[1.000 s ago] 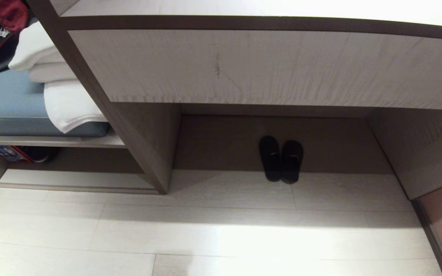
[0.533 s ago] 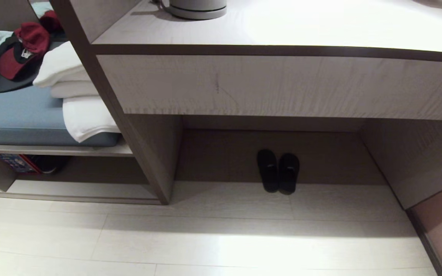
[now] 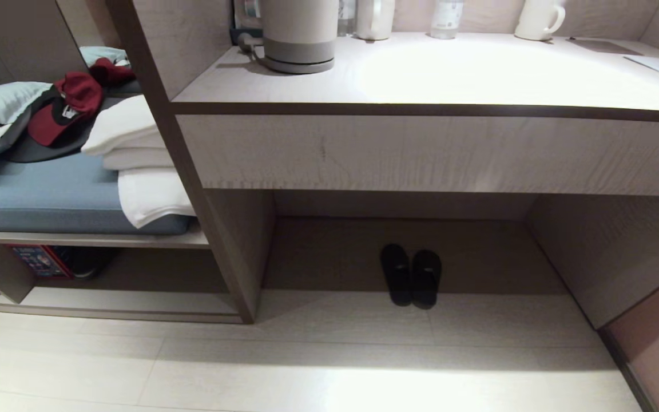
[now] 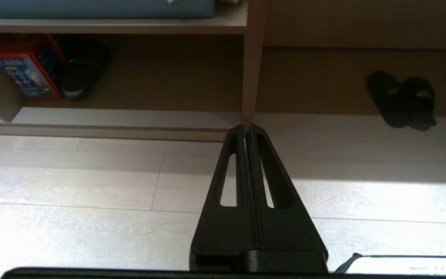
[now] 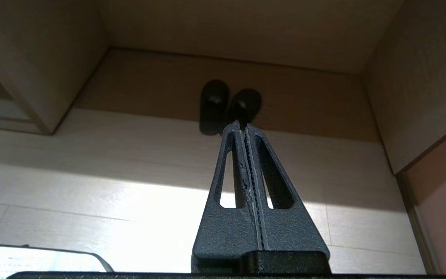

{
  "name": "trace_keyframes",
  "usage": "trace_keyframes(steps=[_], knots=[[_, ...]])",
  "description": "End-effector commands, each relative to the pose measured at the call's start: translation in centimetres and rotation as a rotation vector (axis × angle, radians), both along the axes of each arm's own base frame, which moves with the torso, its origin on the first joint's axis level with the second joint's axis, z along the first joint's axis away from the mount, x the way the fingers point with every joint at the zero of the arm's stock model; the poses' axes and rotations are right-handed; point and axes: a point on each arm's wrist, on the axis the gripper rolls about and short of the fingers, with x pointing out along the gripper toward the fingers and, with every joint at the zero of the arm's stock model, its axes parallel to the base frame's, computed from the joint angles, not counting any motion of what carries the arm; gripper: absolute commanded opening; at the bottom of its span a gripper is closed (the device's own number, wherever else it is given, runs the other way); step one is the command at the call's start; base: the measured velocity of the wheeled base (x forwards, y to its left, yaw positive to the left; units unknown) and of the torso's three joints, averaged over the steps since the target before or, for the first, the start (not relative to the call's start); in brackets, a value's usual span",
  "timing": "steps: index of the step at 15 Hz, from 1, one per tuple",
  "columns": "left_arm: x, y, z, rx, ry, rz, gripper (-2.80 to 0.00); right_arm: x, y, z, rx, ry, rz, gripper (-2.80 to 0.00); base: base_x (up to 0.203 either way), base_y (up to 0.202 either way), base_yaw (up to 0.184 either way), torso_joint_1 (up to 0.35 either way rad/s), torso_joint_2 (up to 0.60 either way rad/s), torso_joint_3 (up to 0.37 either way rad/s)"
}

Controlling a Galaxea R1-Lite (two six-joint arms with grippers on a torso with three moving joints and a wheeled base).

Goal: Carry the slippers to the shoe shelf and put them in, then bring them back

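Slippers (image 3: 411,276) sit untouched at the front edge of the alcove's dark floor; our view has tilted up to show the desk (image 3: 421,86). Both end effectors, left end effector (image 4: 247,130) and right end effector (image 5: 242,126), are closed, empty; pickup remains.

Overhead light blows out counter top (image 3: 478,74) and near floor (image 3: 421,389) in glare. Alcove under counter in deep shadow; slippers (image 3: 411,276) read as dark shapes. Straight edges bow toward frame edges. Focus sharp.
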Motion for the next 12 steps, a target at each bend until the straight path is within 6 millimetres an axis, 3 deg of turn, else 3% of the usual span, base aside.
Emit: trace_keyframes(steps=[1,12], knots=[[0.01,0.0,0.01,0.0,0.0,0.001,-2.8,0.01,0.0,0.0,-0.001,0.001,0.001,-2.8,0.0,0.0,0.0,0.0,0.0,0.197],[0.01,0.0,0.01,0.0,0.0,0.001,-2.8,0.01,0.0,0.0,-0.001,0.001,0.001,-2.8,0.0,0.0,0.0,0.003,0.0,0.202]])
